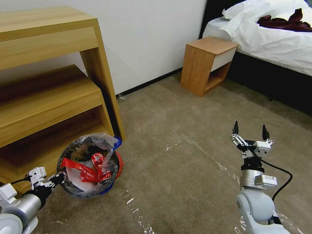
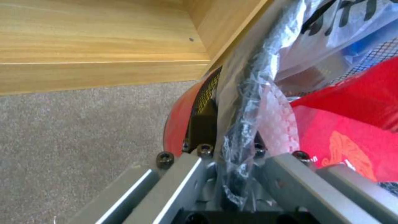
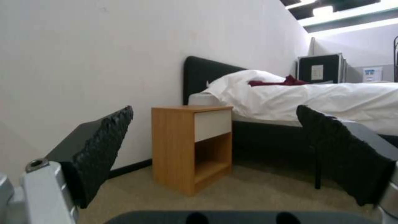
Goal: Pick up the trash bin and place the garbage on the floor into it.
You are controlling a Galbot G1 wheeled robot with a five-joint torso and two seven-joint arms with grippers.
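Trash bin (image 1: 88,165) at lower left of head view, tilted beside the wooden desk (image 1: 48,81), red wrappers (image 1: 87,170) inside. Left gripper (image 1: 60,178) pinches its black rim; right gripper (image 1: 250,131) spread, empty, lower right. Judged: collection step; next needs litter located on the carpet (image 1: 182,130)

A bedroom: a bed (image 1: 276,42) with white sheets is standing far right, a wooden nightstand (image 1: 208,65) sitting beside it on carpet (image 1: 182,130).
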